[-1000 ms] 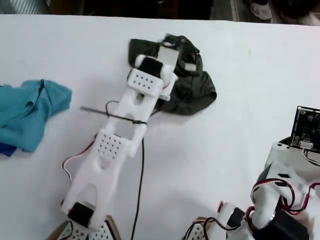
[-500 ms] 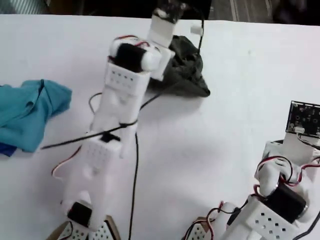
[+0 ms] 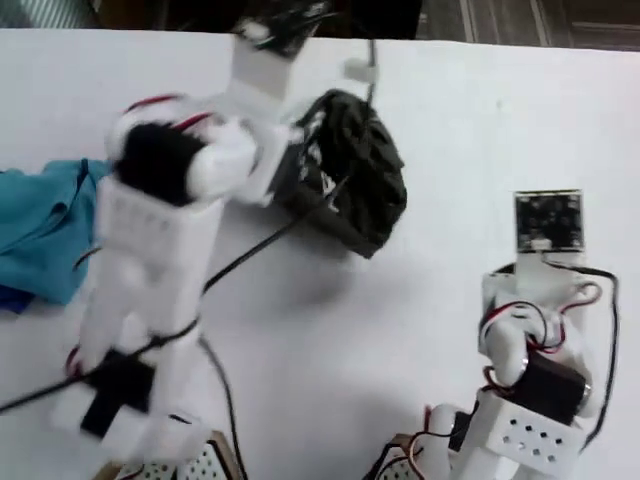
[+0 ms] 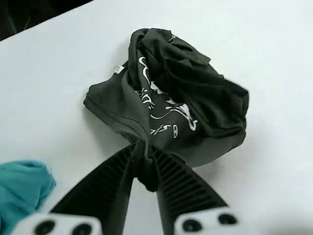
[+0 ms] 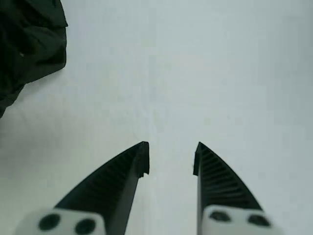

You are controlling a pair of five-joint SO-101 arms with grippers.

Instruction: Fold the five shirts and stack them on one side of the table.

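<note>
White print (image 4: 164,105) is showing on one crumpled black shirt (image 4: 195,83), which the left gripper (image 4: 144,164) is pinching; one teal shirt (image 3: 45,230) is lying apart; the right gripper (image 5: 171,159) is gaping empty.

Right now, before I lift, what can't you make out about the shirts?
High view: the blurred left arm covers part of the black shirt.
High view: the teal shirt is cut off by the frame edge; the dark blue scrap beside it is too small to identify.
Left wrist view: the left gripper hides the fabric it pinches; layers held unclear.
Right wrist view: the frame edge cuts off the black shirt.
</note>
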